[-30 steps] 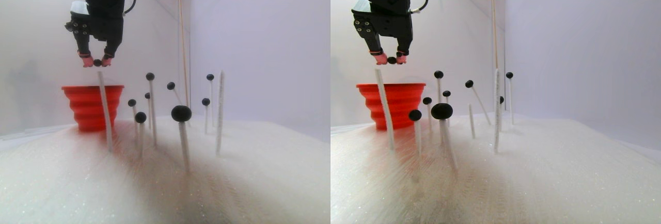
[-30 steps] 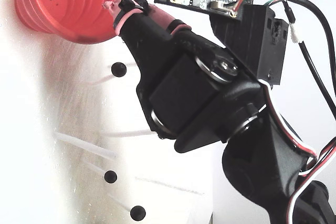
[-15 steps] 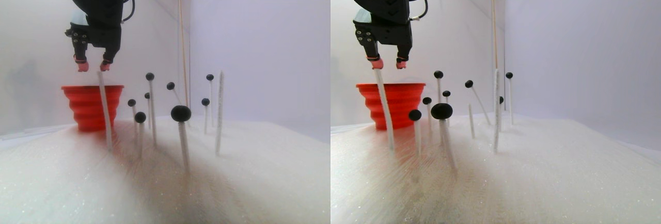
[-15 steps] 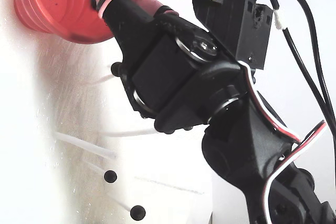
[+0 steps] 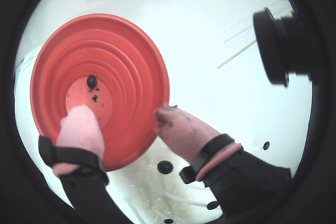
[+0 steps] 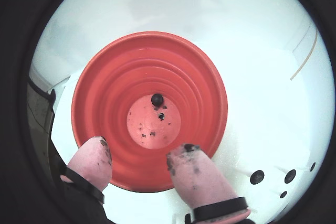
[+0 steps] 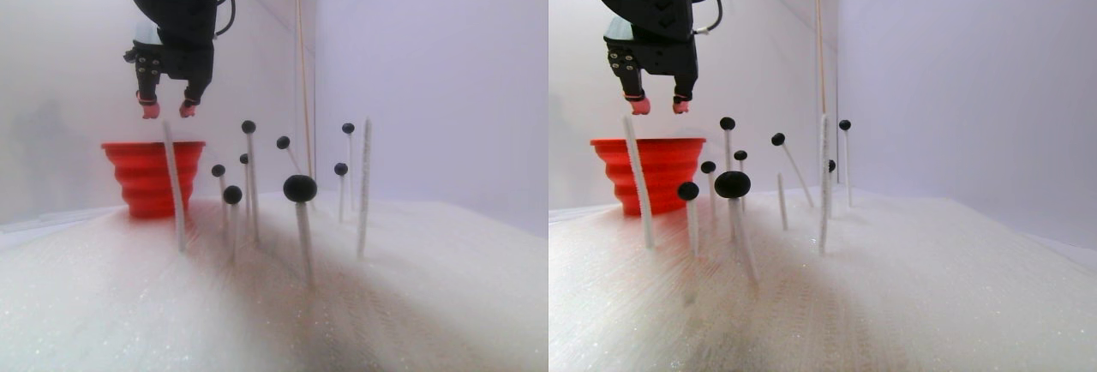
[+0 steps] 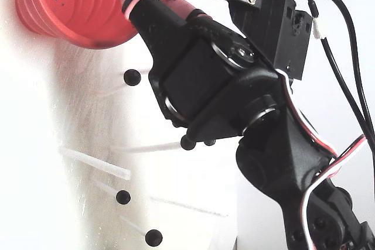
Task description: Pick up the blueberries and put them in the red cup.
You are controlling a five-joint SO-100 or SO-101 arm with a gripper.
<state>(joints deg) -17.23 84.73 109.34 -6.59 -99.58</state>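
In a wrist view the gripper hangs over the red cup with its two pink fingertips spread wide and nothing between them; one blueberry lies on the cup's base beside a few dark specks, and more black balls show below the cup's rim on the white surface. In a wrist view from the other side the gripper is likewise spread, its tips framing the near rim of the red cup, with the loose blueberry resting at the far edge of the base and other balls off to the lower right. In the stereo pair view the gripper sits well above the red cup, which stands near the far left edge of the white foam bed; a thin white stick rises in front of the cup, and a cluster of blueberries on sticks stands to its right. In the fixed view the black arm covers much of the bed, the red cup lies at the top left corner, and balls show beside the arm.
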